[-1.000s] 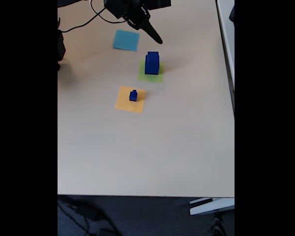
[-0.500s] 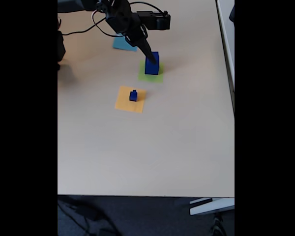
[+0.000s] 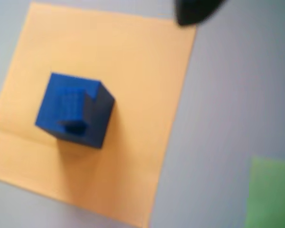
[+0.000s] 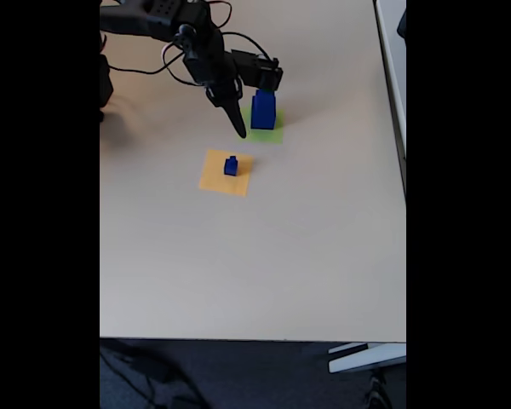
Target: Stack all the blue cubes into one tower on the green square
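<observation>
small blue cube (image 4: pixel 231 165) upright on orange square (image 4: pixel 213 181), edges skewed

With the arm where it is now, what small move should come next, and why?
Probably lower the gripper toward the small blue cube on the orange square: it sits apart from the stack on the green square, and the gripper hangs just above it.

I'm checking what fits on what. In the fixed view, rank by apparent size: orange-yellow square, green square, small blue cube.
1. Orange-yellow square, largest.
2. Green square, partly hidden under the blue stack, so unsure.
3. Small blue cube, clearly smallest.
</observation>
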